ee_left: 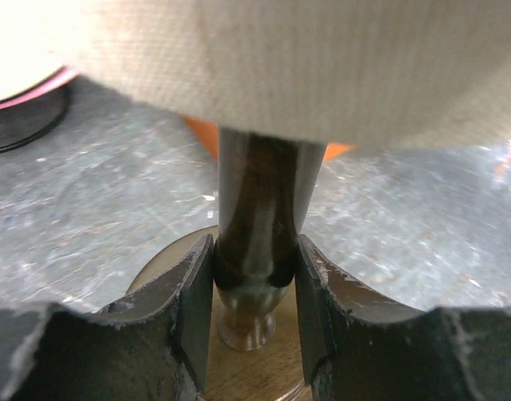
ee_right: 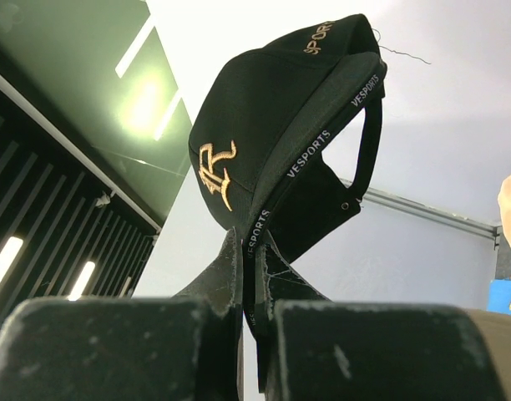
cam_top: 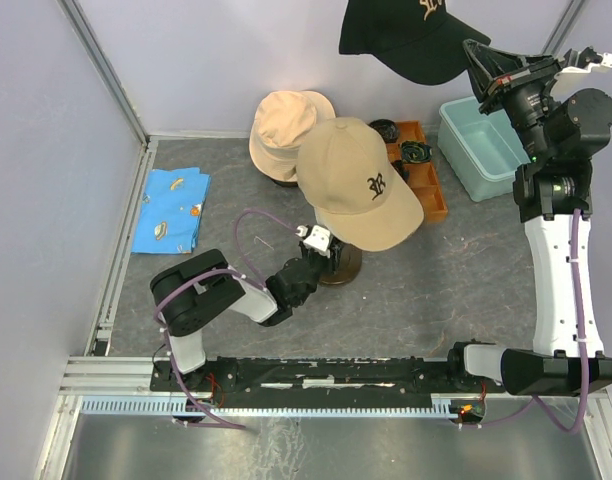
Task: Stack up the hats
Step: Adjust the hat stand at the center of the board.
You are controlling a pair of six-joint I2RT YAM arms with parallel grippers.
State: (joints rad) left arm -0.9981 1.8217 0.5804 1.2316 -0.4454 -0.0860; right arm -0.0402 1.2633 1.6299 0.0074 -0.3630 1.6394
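The black cap (cam_top: 406, 35) hangs in the air, well above the far edge of the surface (cam_top: 466, 270) and right of its middle. The right gripper (ee_right: 254, 276) has its jaws closed tight on the edge of the cap's brim. In the right wrist view the cap's crown tips away, with a gold logo on its front and the back strap hanging loose. In the overhead view the cap's top is cut off by the picture's edge.

The tan cap (cam_top: 356, 195), with a black emblem, sits near the middle of the surface on a brown stand (ee_left: 260, 225). It hides whatever it rests on, so only the post and round base show. The left gripper (ee_left: 255, 259) stands partly open around that post, low down, and both fingers (ee_left: 197, 292) press against its sides.

Just behind the tan cap, towards the far edge, is a pale bucket hat (cam_top: 289, 125), its brim overlapped by the tan cap. Its support is mostly hidden. In the left wrist view a thin pink edge shows below it.

An orange tray (cam_top: 433, 195) lies right of the caps, holding dark items too small to make out. A teal tub (cam_top: 481, 150) sits by the far right corner, partly behind the right arm. A blue cloth (cam_top: 171, 208) lies by the left edge.
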